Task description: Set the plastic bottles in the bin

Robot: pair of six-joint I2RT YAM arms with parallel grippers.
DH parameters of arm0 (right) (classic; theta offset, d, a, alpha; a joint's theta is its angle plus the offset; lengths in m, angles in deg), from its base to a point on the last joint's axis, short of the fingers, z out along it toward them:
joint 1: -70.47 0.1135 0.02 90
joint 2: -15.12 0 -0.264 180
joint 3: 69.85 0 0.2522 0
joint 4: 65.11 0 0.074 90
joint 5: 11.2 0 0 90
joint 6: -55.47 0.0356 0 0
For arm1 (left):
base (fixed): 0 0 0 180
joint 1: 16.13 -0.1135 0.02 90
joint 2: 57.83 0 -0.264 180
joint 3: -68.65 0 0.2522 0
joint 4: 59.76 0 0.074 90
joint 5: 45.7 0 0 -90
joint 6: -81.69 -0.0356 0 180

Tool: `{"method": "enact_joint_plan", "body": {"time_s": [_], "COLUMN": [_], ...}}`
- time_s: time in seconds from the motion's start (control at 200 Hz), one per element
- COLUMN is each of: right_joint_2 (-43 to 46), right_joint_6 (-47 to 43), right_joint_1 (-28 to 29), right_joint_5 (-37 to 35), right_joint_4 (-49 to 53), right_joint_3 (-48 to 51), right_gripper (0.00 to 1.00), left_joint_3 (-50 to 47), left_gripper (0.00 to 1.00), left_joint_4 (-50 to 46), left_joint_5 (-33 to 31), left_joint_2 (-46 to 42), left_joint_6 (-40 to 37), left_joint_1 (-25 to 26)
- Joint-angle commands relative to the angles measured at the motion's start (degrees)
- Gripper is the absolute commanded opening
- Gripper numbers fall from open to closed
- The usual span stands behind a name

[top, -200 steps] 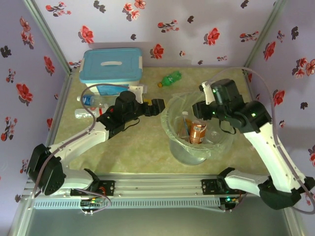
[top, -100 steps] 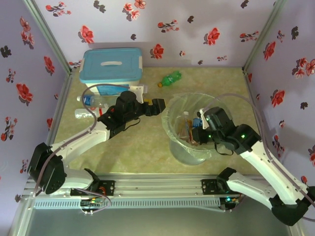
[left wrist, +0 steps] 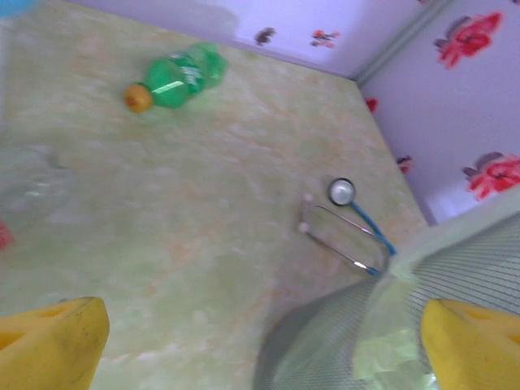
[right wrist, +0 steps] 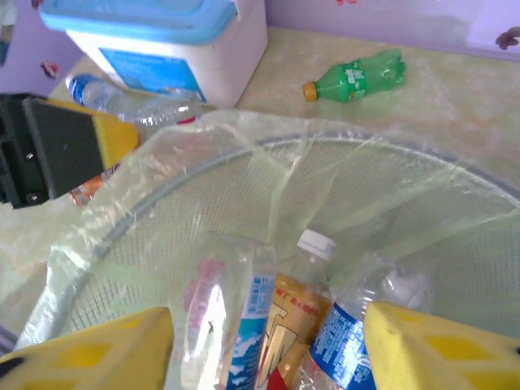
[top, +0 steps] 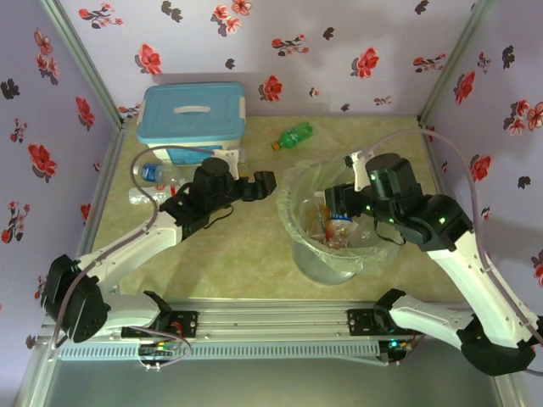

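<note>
The bin (top: 299, 227) stands right of centre, lined with a thin bag, and several plastic bottles (top: 327, 225) lie inside it. My right gripper (top: 333, 202) hangs open over the bin's mouth. In the right wrist view a clear bottle with a blue-white label (right wrist: 253, 321), an orange-labelled one (right wrist: 299, 307) and a blue-labelled one (right wrist: 348, 341) lie below my right gripper (right wrist: 268, 357), none gripped. A green bottle (top: 294, 135) lies on the table behind the bin. Two clear bottles (top: 151, 173) lie by the box at left. My left gripper (top: 263, 185) is open and empty, just left of the bin.
A white box with a light-blue lid (top: 193, 119) stands at the back left. A stethoscope (left wrist: 348, 221) lies on the table behind the bin wall (left wrist: 390, 325), with the green bottle (left wrist: 179, 75) farther off. Floral walls close in the table on three sides.
My right gripper dipped into the bin, then rose and moved back over its far side with its jaws parted. The left gripper drifted slightly left.
</note>
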Motion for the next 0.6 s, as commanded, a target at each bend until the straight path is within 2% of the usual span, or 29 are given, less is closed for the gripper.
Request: {"method": "enact_joint_plan", "body": {"time_s": [0.0, 0.13, 0.27, 0.42, 0.595], "right_joint_2": [0.3, -1.5, -3.6, -3.0, 0.1], "right_joint_6": [-0.5, 0.4, 0.2, 1.0, 1.3], "right_joint_1": [-1.3, -4.2, -6.4, -8.2, -9.2], "right_joint_5": [0.1, 7.5, 9.4, 10.3, 9.0], "right_joint_4": [-7.6, -14.4, -13.0, -12.6, -10.8], "right_joint_3": [0.5, 0.1, -2.4, -0.6, 1.2], "right_gripper": [0.7, 0.8, 0.87, 0.89, 0.89], "left_joint_3": [2.2, -1.7, -6.6, -8.1, -7.4], "left_gripper": [1.0, 1.0, 1.0, 1.0, 1.0], "left_joint_4": [-13.5, -21.9, -20.8, -17.1, -16.2], "left_joint_5": [-7.0, -9.1, -9.0, -6.0, -5.0], "left_joint_2": [-4.6, -7.1, -6.3, 0.1, 7.9], "left_joint_6": [-3.8, -6.2, -12.6, -21.1, -26.0], "left_joint_1": [-2.7, -10.4, -18.1, -21.1, -23.5]}}
